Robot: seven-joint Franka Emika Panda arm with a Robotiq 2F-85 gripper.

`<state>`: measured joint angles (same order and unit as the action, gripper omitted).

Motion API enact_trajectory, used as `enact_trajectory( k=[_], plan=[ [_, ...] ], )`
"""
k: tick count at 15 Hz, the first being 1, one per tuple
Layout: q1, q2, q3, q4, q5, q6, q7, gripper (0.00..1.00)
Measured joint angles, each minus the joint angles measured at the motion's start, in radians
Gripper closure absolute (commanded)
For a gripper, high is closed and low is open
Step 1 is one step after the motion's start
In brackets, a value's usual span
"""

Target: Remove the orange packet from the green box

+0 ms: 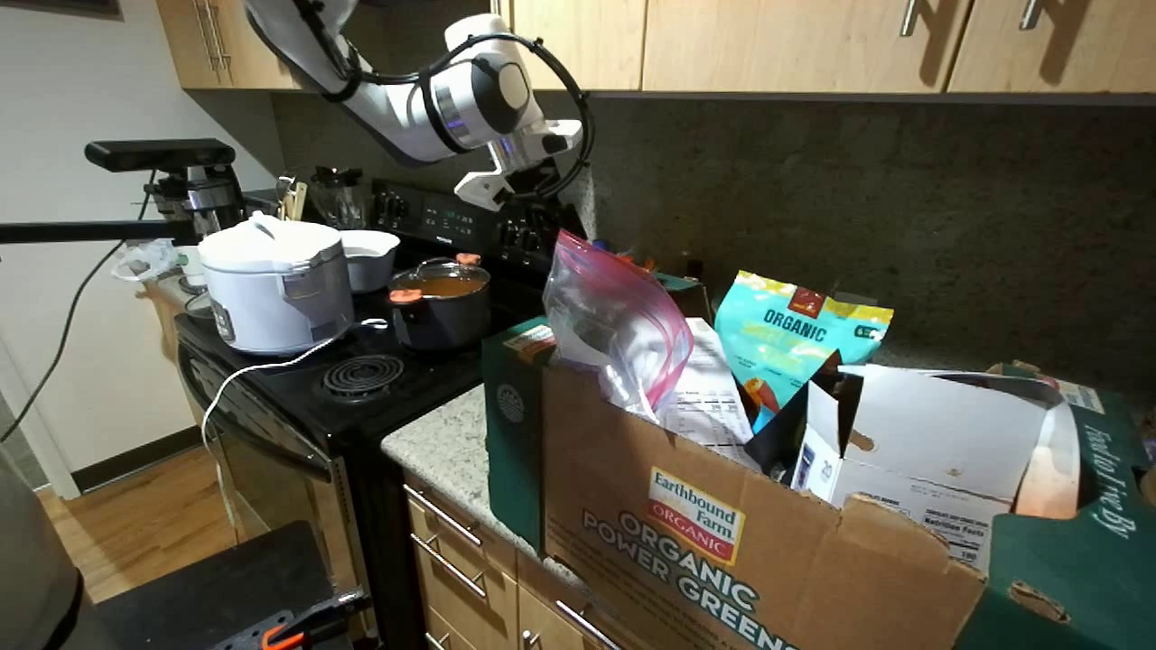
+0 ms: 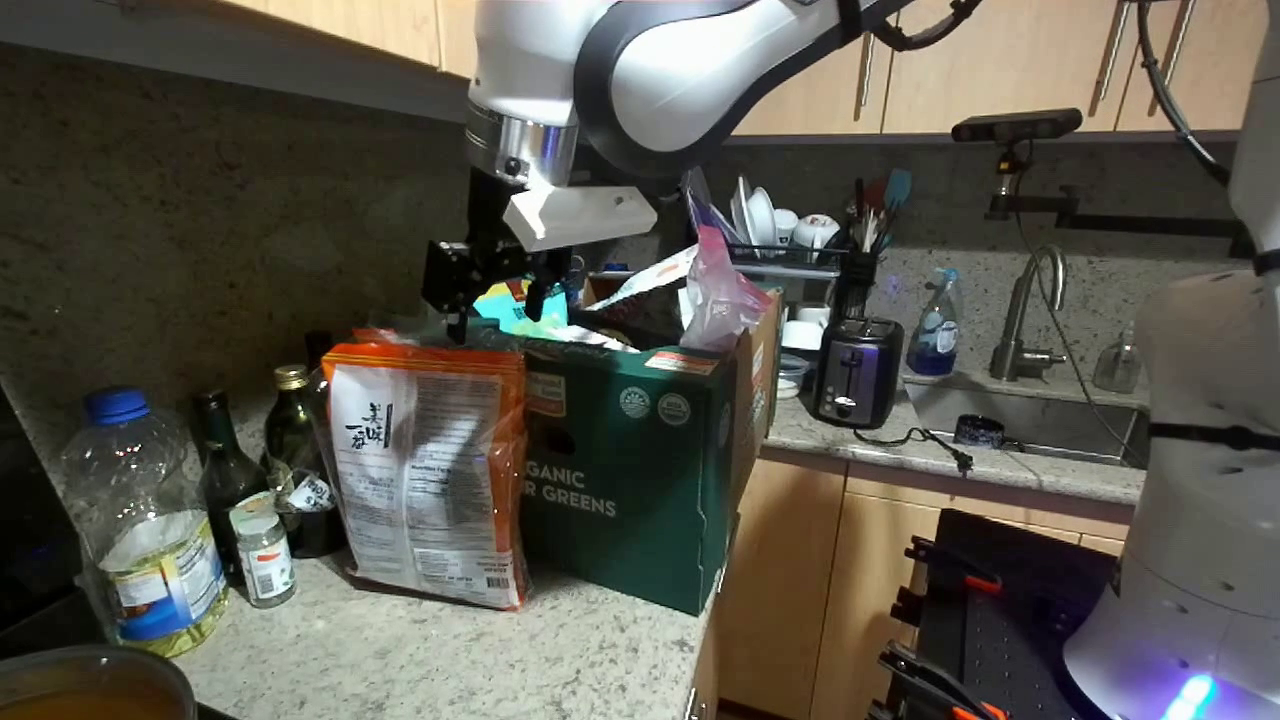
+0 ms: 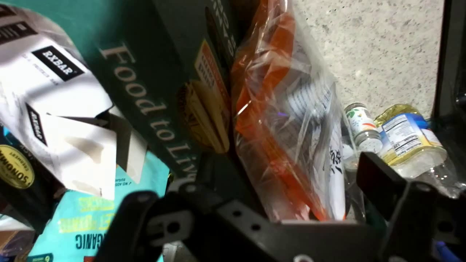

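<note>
The orange packet (image 2: 425, 490) is already out of the green Organic Power Greens box (image 2: 650, 540), parked upright on the counter (image 2: 570, 660) right beside it. The hand (image 2: 497, 318) is held spread wide just above the packet, though whether its top's being touched can't be told.

The green box (image 1: 804, 560) reads "ORGANIC POWER GREENS".

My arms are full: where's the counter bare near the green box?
The counter is bare toward its front edge, between the stove and the green box with the orange packet beside it. Toward the wall, bottles and small jars stand crowded; the box looks packed.
</note>
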<state>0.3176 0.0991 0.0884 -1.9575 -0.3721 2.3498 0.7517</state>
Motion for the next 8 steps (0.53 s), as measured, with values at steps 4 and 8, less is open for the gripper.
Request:
enact_trajectory(
  k=[4,8],
  plan=[
    [-0.003,-0.084,0.052,-0.053,0.051,-0.073,0.000,0.00],
    [-0.011,-0.152,0.089,-0.081,0.140,-0.183,-0.010,0.00]
  ],
)
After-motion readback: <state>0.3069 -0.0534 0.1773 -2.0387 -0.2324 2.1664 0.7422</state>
